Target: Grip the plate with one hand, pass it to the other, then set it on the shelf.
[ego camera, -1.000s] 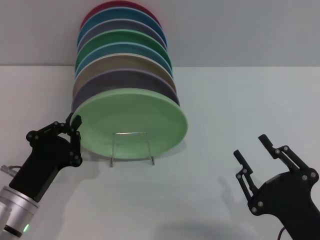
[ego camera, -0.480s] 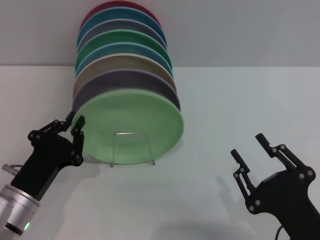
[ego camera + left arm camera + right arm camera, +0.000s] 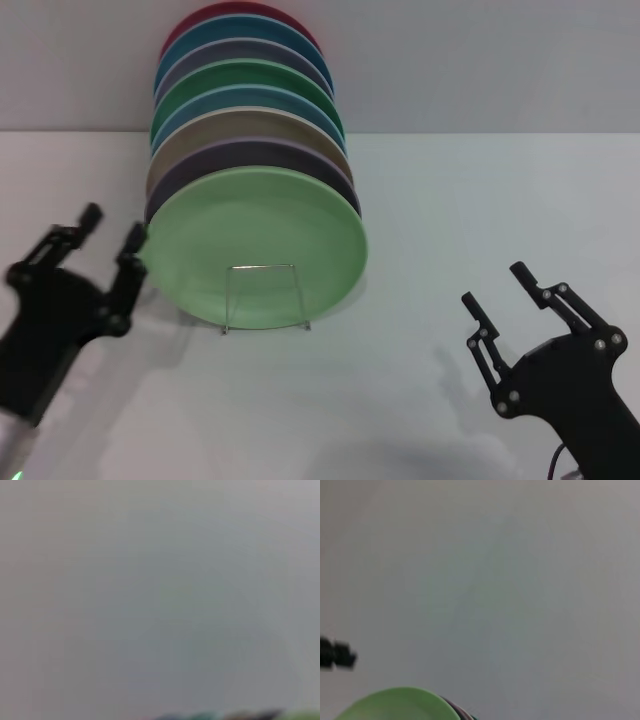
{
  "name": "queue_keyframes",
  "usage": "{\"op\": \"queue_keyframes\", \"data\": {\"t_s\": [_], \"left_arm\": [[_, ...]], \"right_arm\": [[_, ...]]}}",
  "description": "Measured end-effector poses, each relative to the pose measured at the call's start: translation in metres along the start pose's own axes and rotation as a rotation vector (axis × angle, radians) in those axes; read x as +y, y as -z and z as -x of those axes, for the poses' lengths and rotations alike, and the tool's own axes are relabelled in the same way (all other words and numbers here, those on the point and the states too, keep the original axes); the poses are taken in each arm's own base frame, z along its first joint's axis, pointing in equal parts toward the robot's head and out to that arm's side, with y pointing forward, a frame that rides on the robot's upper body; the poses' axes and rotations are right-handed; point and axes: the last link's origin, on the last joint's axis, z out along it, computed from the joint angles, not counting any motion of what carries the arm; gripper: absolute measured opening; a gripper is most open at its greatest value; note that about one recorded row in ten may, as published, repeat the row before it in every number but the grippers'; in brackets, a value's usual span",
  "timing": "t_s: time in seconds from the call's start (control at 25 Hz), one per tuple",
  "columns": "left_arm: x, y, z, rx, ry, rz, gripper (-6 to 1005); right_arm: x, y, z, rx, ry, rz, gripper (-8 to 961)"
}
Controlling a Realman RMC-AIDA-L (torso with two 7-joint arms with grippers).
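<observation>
The pale mint-green plate stands on edge at the front of a row of plates, leaning on the one behind it. It rests in the wire shelf, whose front loop shows before its lower rim. My left gripper is open and empty, just left of the plate's left rim and apart from it. My right gripper is open and empty, low at the right, well clear of the plate. The right wrist view shows the plate's top edge and a black fingertip of the left gripper.
Several other plates stand in the row behind: lavender, beige, blue, darker green and dark red. A grey wall rises behind the white table.
My left gripper let go of the plate's left rim, opened and drew away to the left. The plate tipped back against the row. The right gripper hardly moved.
</observation>
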Motion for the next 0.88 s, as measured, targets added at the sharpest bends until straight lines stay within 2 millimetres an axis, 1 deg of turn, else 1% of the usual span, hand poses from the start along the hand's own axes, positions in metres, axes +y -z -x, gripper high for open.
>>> {"op": "queue_keyframes", "data": {"t_s": [0.16,0.2,0.24,0.32,0.44,0.52,0.68,0.76,0.88], "left_arm": [[-0.002,0.022,-0.019,0.116,0.062,-0.025,427],[-0.003,0.024,-0.021,0.125,0.073,-0.032,441],[-0.006,0.026,-0.021,0.129,0.092,-0.047,455],[-0.011,0.027,-0.021,0.128,0.112,-0.079,542],[-0.021,0.027,-0.019,0.122,0.136,-0.141,673],[-0.026,0.027,-0.017,0.114,0.157,-0.178,725],[-0.034,0.026,-0.012,0.085,0.183,-0.22,829],[-0.039,0.026,-0.011,0.079,0.198,-0.253,829],[-0.05,0.027,-0.01,0.088,0.25,-0.309,829]], "right_arm": [[-0.004,-0.002,-0.002,0.002,0.002,-0.009,421],[-0.008,-0.003,-0.004,0.002,-0.016,-0.019,421],[-0.008,-0.003,-0.004,0.002,-0.016,-0.019,421],[-0.017,-0.003,-0.006,-0.004,-0.064,-0.052,421],[-0.038,-0.003,-0.01,-0.02,-0.158,-0.141,422],[-0.054,-0.002,-0.014,-0.028,-0.219,-0.204,422],[-0.093,-0.001,-0.034,-0.002,-0.345,-0.324,421],[-0.111,-0.004,-0.047,0.027,-0.432,-0.345,421],[-0.132,-0.008,-0.061,0.057,-0.546,-0.335,421]]}}
